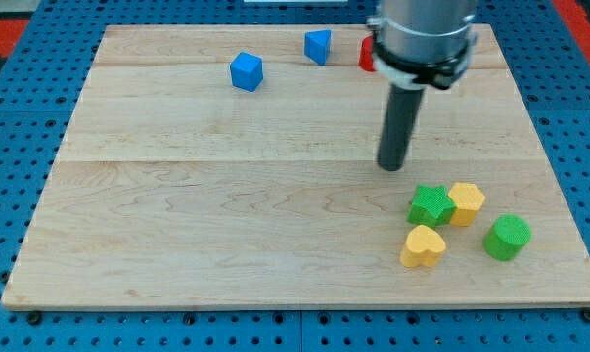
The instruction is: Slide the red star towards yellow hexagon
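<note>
1. A red cylinder block (367,54) is sitting at the far edge of the wooden board (226,235), mostly hidden behind the arm's grey housing (422,34), and the red star is not showing.
2. Nearest the viewer, a yellow heart block (423,246) is lying close to the board's near right corner.
3. Just to its right, a green cylinder block (508,238) is standing alone, near the right edge.
4. Slightly farther back, a green star block (431,206) is touching the yellow hexagon block (466,202) on its right; the heart is sitting just near of the pair.
5. Farther again, my tip (390,166) is resting on the board just beyond the green star, a little to its left, touching no block.
6. My rod is rising straight up from there into the grey housing, which is covering the far right part of the board.
7. No pincer is fitted, so there is nothing to be spread or pressed together; only the plain rod is showing.
8. At the far side, a blue cube block (247,71) is sitting left of centre, and a second blue block (318,46) is lying farther back, just left of the red one.
9. Red block and yellow hexagon are lying well apart, with my tip between them.
</note>
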`<state>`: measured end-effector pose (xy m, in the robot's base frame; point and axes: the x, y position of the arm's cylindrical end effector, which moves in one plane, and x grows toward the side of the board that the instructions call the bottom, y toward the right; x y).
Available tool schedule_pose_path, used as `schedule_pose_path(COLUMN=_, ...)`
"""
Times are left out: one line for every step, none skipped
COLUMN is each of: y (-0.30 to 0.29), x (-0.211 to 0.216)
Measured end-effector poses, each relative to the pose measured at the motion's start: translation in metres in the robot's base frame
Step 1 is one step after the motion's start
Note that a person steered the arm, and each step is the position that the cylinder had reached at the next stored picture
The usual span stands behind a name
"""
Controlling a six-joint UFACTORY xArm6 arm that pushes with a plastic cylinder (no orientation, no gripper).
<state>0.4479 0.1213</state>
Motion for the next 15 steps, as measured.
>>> schedule_pose_path(y=0.005, x=0.008)
schedule_pose_path(y=0.006, x=0.04)
schedule_pose_path(y=0.01, x=0.052)
schedule_pose_path(y=0.009, x=0.036)
schedule_pose_path(y=0.018, x=-0.008)
schedule_pose_path(y=0.03, x=-0.069)
schedule_pose_path(y=0.069, x=-0.125)
schedule_pose_path(y=0.091, x=-0.182)
schedule_pose_path(y=0.086, x=-0.212)
schedule_pose_path(y=0.041, x=-0.214)
schedule_pose_path(y=0.007, x=-0.214)
schedule_pose_path(y=0.041, x=-0.235)
schedule_pose_path(y=0.043, x=-0.257)
schedule_pose_path(y=0.036, x=-0.256)
schedule_pose_path(y=-0.014, x=-0.256)
